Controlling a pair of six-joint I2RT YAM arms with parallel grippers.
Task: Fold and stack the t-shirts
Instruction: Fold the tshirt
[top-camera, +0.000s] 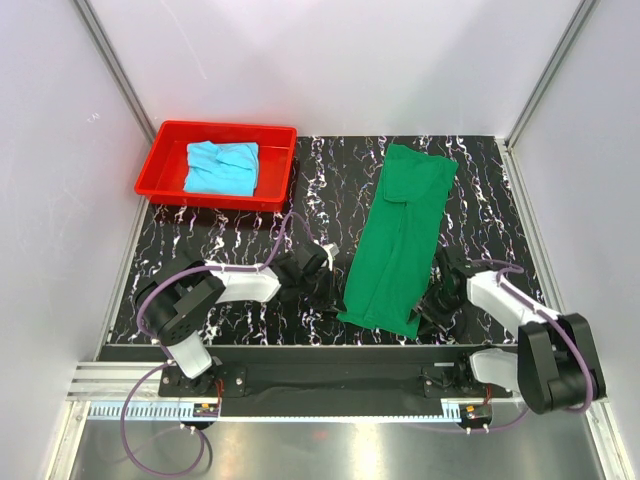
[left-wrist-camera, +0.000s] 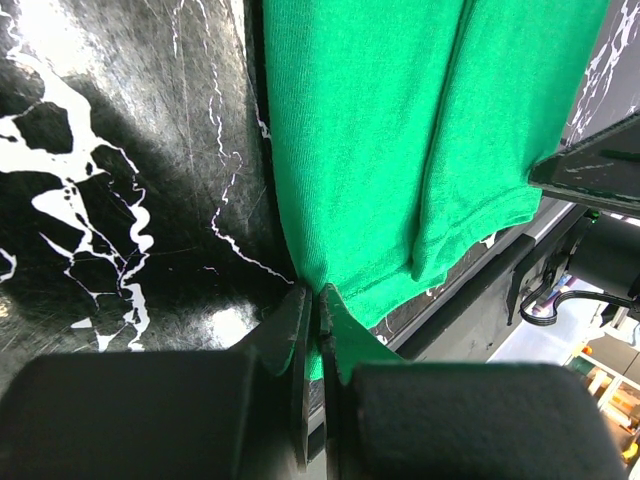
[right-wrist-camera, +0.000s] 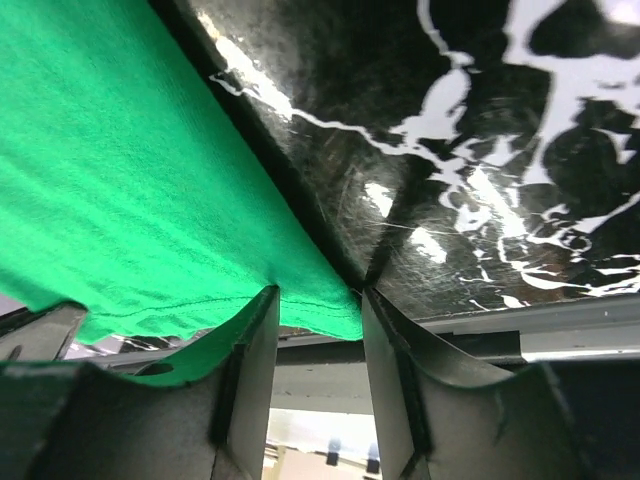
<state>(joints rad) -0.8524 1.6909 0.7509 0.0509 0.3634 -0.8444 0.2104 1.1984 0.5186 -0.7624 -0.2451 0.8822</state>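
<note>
The left gripper (left-wrist-camera: 312, 300) is pinching shut on the green t-shirt (top-camera: 400, 240)'s near corner on the worktop (top-camera: 250, 230). The right gripper (right-wrist-camera: 318, 300) is straddling the other corner, jaws apart, seemingly preparing a fold.

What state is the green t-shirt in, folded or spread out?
Folded lengthwise: the green t-shirt lies as a long narrow strip with one layer overlapping another.

Top view overhead, whole table (top-camera: 330, 190); 2 wrist views close, sharing green t-shirt (left-wrist-camera: 380, 130) near edge.
</note>
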